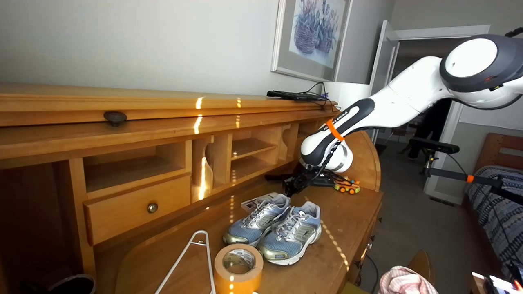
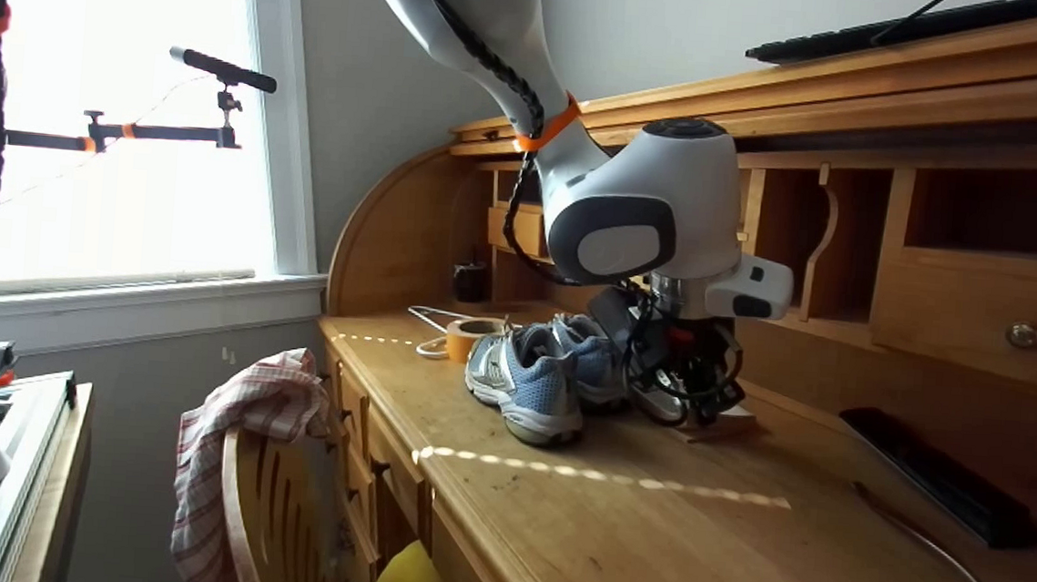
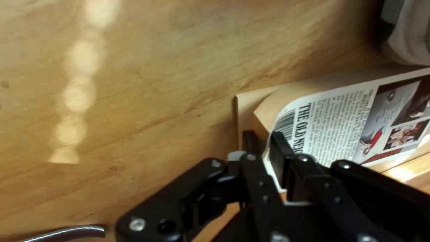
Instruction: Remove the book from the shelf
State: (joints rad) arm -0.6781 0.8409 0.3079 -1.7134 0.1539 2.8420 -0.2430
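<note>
At the barcode end of the book (image 3: 329, 126), pincer (image 3: 263, 141) is down to a narrow gap with the curled cover edge in it; can't tell if the hold is firm. Book lies on the surface (image 3: 151, 111), outside the narrow cubbyholes (image 1: 198, 171) of the wooden hutch (image 1: 163, 131). Lower layer flat, thin printed cover bowed up at the corner.

Tight side: sneakers (image 1: 296, 234) just beside the book's long edge; touching or not, can't tell. Open side: broad stretch of wood from the pincer out to a long black flat object (image 2: 934, 475) and a curved metal spoon (image 2: 930, 542), both well apart from it. Front edge of the surface is a moulded wood lip, sun-dotted wood between it and the pincer.

Past the sneaker toes, roll of tape (image 1: 245, 279): squat orange-tan cylinder, hollow core. White hanger (image 1: 210, 261) just beside it, slim and angular. Toy car (image 1: 347, 186), orange and green, near the far end panel. Black keyboard (image 2: 975, 26) up on the hutch top.

Sneakers: blue mesh, silver overlays, pale laces. Hutch: glossy honey-brown, scalloped dividers.
</note>
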